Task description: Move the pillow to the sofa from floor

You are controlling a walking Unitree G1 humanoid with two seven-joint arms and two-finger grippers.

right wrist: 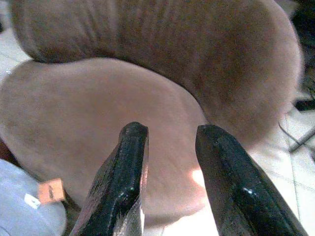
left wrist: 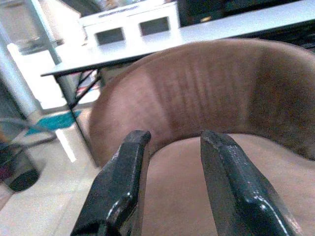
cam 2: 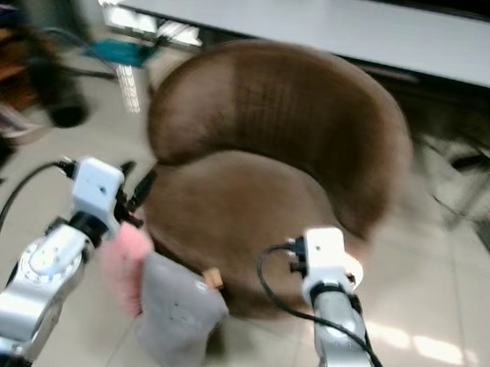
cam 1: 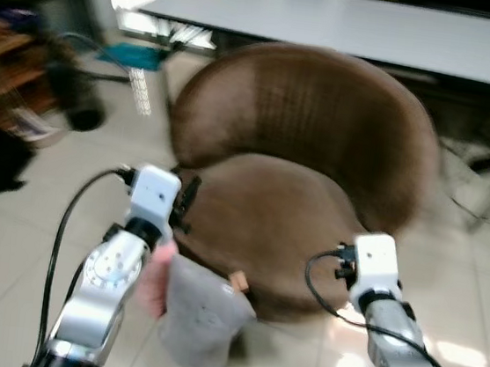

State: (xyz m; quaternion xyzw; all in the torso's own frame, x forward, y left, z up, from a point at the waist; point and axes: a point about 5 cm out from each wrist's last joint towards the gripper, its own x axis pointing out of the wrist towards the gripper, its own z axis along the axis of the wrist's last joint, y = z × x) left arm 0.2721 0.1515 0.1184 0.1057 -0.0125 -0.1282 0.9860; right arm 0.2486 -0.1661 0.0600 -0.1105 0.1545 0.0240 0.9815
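While both released, left pincer [left wrist: 170, 184] beside pillow [cam 1: 199, 316], right pincer [right wrist: 170, 182] apart, sofa [cam 1: 310, 155] ahead.

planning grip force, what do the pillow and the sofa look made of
Pillow: soft grey fabric, matte, with a pink fuzzy side and a small orange tag; it sags like stuffed cloth.
Sofa: brown plush upholstery, probably velvet or short pile; matte, with faint ribbing on the backrest.
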